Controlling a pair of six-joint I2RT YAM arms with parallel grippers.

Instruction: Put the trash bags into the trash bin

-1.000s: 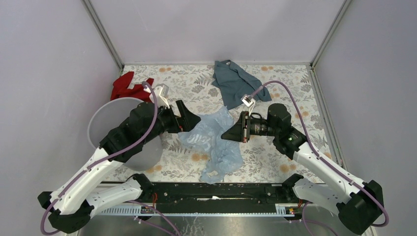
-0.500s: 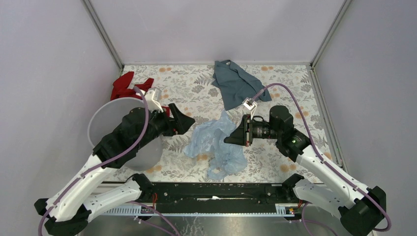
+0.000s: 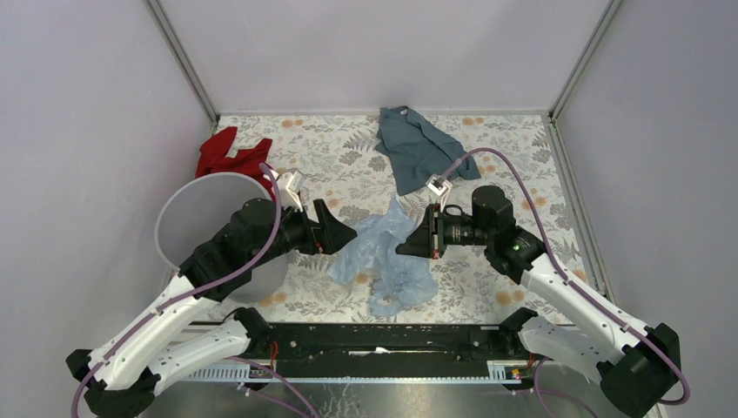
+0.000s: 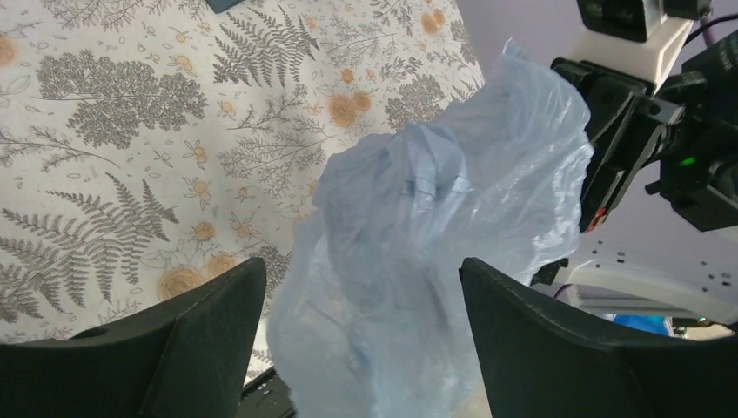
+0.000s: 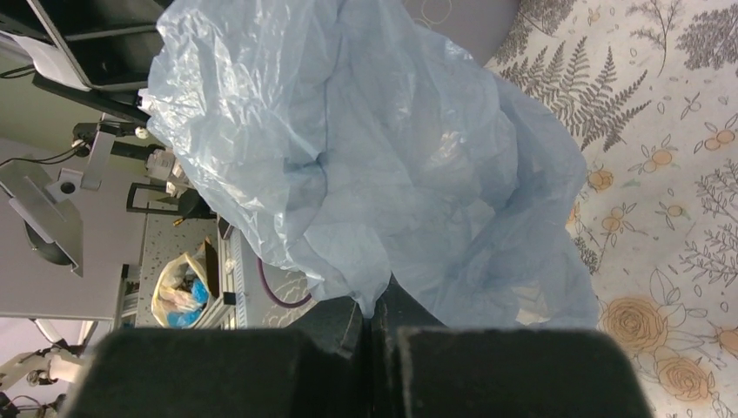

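The pale blue crinkly trash bag (image 3: 383, 254) hangs in the middle of the table between both arms. My right gripper (image 3: 403, 246) is shut on the bag's edge (image 5: 374, 296) and holds it up. My left gripper (image 3: 346, 233) is open, its fingers (image 4: 200, 348) on either side of the bag (image 4: 435, 261) without pinching it. The round light grey trash bin (image 3: 187, 213) stands at the left, partly hidden under my left arm.
A red cloth (image 3: 224, 155) lies at the back left beside the bin. A dark teal-grey cloth (image 3: 418, 148) lies at the back centre. Grey walls enclose the flowered table (image 3: 513, 174).
My left gripper drew back left, then came right again to the bag. My right gripper stayed about in place, holding the bag.
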